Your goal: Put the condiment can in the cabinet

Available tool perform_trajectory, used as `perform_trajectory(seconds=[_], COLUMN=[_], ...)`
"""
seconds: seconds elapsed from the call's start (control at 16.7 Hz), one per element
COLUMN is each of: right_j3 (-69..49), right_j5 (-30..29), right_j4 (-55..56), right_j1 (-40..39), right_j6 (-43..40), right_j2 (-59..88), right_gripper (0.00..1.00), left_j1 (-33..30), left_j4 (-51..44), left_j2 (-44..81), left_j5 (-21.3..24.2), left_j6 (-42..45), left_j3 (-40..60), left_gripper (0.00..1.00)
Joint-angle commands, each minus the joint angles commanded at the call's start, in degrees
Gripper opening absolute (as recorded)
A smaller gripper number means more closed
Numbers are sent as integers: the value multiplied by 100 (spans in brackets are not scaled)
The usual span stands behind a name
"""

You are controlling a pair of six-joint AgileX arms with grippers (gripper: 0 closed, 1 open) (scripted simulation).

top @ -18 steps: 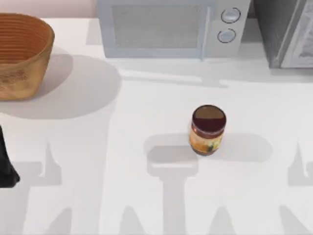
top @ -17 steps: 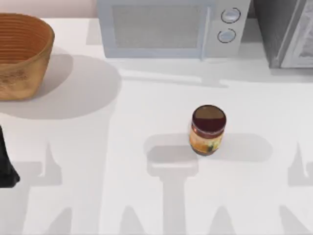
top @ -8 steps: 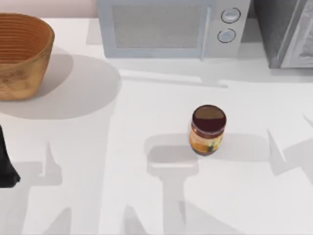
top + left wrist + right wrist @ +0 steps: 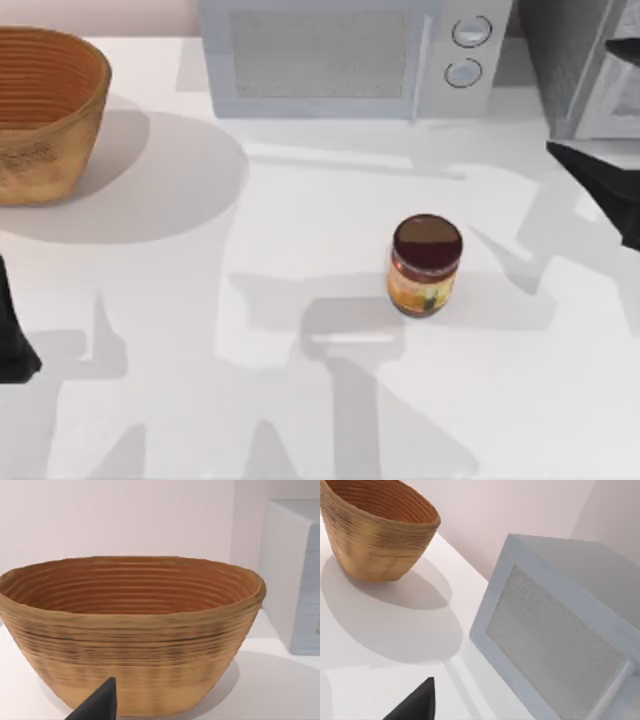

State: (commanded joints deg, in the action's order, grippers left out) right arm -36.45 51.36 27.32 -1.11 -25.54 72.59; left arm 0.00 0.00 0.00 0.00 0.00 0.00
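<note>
Since the earlier frames, the right arm (image 4: pixel 600 185) has come into the top view at the table's right edge, a dark pointed shape just in front of the cabinet (image 4: pixel 580 65) and well to the right of the can (image 4: pixel 426 265); whether its fingers are open or closed cannot be told. Its shadow now falls across the table (image 4: pixel 300 400) beside the can. The can itself has not shifted: it stands upright on the bare table, right of centre, in front of the microwave (image 4: pixel 350 55) and apart from it, maroon lid up and orange label facing the near edge. Nothing touches it. The cabinet sits in the far right corner, just right of the microwave, its pale framed door at the picture's edge. The basket (image 4: pixel 45 110) stands at the far left, well apart from the can. The left arm (image 4: pixel 12 335) has stayed parked at the left edge, near the basket; the left wrist view faces the basket (image 4: pixel 130 635) with one dark fingertip (image 4: pixel 100 702) low in the picture, and its finger spacing cannot be told either. The right wrist view looks across to the basket (image 4: pixel 375 527) and the microwave (image 4: pixel 555 635), with a dark fingertip (image 4: pixel 417 702) at the lower edge.
</note>
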Motion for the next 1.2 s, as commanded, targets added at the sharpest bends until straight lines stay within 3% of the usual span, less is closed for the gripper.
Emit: perform_trajectory(seconds=[0.3, 0.54, 0.78, 1.2], right_j3=[-992, -1443, -1612, -1606], right_j5=[1741, 2647, 3030, 3033], right_j4=[501, 622, 625, 701], right_j1=[-123, -227, -295, -291], right_j6=[-965, -1527, -1792, -1729], right_j2=[3287, 4976, 5711, 5756], right_gripper=[100, 100, 100, 100], left_j1=[0, 0, 0, 0], left_j4=[0, 0, 0, 0], left_j2=[0, 0, 0, 0], left_j5=[0, 0, 0, 0], left_j6=[0, 0, 0, 0], left_j3=[0, 0, 0, 0], left_gripper=[100, 100, 100, 100])
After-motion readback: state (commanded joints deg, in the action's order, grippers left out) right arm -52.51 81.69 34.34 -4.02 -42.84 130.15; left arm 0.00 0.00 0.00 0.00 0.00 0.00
